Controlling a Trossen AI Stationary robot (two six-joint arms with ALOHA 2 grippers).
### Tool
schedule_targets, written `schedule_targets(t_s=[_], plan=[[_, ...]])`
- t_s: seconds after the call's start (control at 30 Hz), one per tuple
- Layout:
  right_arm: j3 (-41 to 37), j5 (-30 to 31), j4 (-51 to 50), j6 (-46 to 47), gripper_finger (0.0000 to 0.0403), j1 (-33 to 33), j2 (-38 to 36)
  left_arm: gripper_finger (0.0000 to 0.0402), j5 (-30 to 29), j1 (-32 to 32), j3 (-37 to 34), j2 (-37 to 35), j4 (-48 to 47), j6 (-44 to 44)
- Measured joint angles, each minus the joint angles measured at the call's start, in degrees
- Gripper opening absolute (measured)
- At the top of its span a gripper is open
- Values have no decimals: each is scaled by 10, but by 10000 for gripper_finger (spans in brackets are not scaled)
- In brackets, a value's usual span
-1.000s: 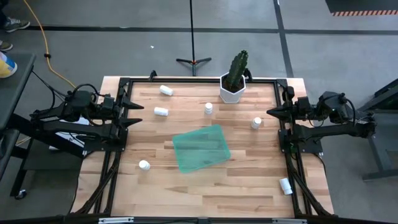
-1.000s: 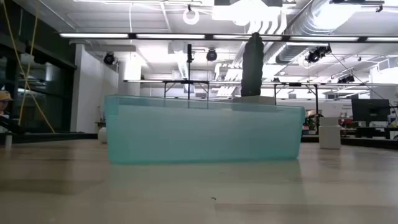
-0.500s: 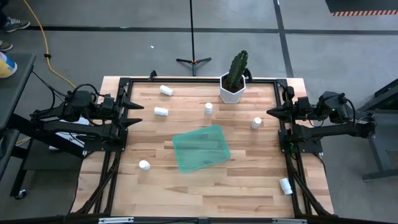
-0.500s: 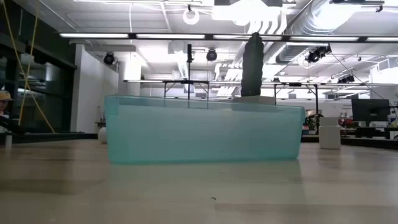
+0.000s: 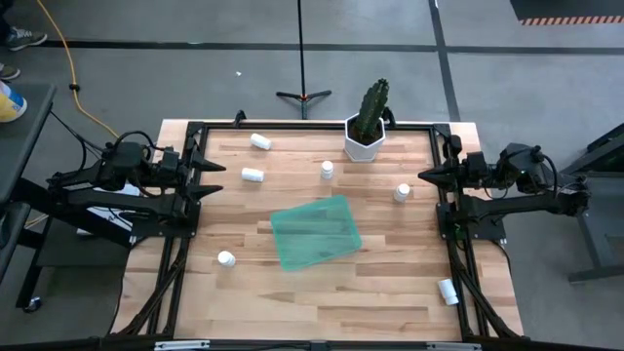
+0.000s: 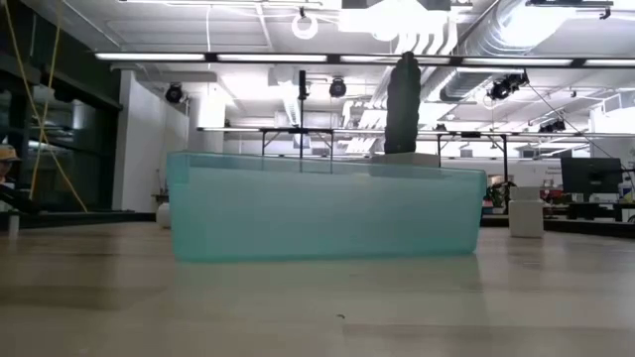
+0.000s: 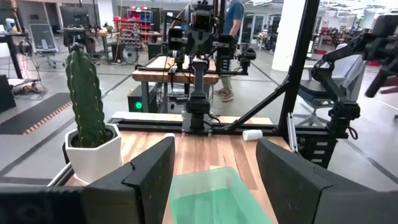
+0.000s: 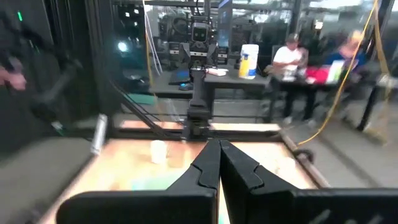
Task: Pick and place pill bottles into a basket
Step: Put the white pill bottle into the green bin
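The teal-green basket rests flat on its base at the middle of the wooden table, and it fills the low view. Several white pill bottles are scattered around it: two lie at the far left, others stand near the cactus, at the right and at the near left, and one lies at the near right edge. My left gripper hangs open above the table's left edge, pointing level. My right gripper is shut above the right edge. Neither touches anything.
A cactus in a white hexagonal pot stands at the far edge, right of centre. Black frame rails run along the table's left and right sides. People sit at a desk beyond the table.
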Motion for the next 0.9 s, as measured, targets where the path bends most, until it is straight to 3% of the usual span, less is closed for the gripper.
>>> schedule_targets(t_s=[0.17,0.47,0.57,0.73,0.9], plan=[[0,27,0,-107,0,0,0,262,-1,0,0,0,3,-1],[0,33,-1,-108,0,0,0,262,-1,0,0,0,-1,-1],[0,22,0,-62,0,0,0,262,0,0,0,2,-2,-5],[0,11,32,95,0,0,5,262,-12,0,0,3,13,-26],[-3,93,139,169,0,0,25,262,-130,0,0,23,98,-119]])
